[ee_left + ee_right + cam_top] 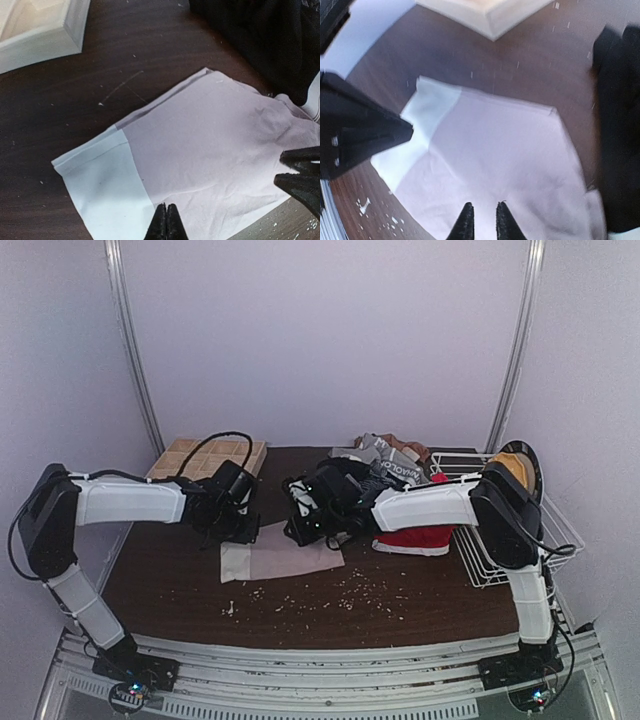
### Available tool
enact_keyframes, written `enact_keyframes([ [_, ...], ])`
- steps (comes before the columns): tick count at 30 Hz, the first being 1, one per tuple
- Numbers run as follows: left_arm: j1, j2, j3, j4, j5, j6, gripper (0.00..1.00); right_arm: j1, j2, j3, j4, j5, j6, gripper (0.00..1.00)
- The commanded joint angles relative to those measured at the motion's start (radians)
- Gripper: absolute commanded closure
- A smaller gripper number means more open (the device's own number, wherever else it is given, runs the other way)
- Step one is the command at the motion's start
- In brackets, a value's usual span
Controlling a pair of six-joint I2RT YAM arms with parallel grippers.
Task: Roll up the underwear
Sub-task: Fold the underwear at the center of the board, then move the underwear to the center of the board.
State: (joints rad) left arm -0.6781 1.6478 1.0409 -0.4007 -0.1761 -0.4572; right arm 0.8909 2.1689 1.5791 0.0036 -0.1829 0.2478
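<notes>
Plainly, the piece being worked is the pale pink-beige brief [210,145], spread flat on the dark worktop [170,590] between the two arms, its lighter waistband [100,170] turned toward the wooden grid tray [40,30]. No turn has been put into the cloth: it lies smooth, with only slight wrinkling near one corner.

The left pincer [166,225] sits over the near edge of the brief with its tips pressed together. No fold rises between them, so it seems to hold nothing. The right pincer [482,222] hangs over the same edge, farther to the right, its tips a narrow gap apart and likewise empty.

I judge the step to be the very start of the roll, with the garment laid out and both arms placed at its near border. The next move calls for nipping one edge at two points, turning it over onto itself evenly, and keeping the thin fabric from sliding on the smooth wood.

Farther out, the red brief [415,538] lies just beside the wire basket [490,565]. A heap of dark and grey-striped briefs [385,462] waits behind it, and crumbs [350,590] dot the front.
</notes>
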Motion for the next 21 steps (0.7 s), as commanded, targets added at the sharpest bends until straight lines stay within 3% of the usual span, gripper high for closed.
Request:
enact_keyframes([
  [1,-0.003,0.023,-0.035,0.104,0.086,-0.021,1.00,0.032,0.008,-0.066,0.031,0.033,0.043,0.87],
  [13,-0.067,-0.032,-0.162,0.119,0.043,-0.080,1.00,0.136,-0.063,-0.296,0.047,0.193,0.182,0.92],
  [21,-0.126,-0.154,-0.238,0.073,-0.011,-0.117,1.00,0.288,-0.122,-0.413,0.028,0.293,0.378,0.91],
])
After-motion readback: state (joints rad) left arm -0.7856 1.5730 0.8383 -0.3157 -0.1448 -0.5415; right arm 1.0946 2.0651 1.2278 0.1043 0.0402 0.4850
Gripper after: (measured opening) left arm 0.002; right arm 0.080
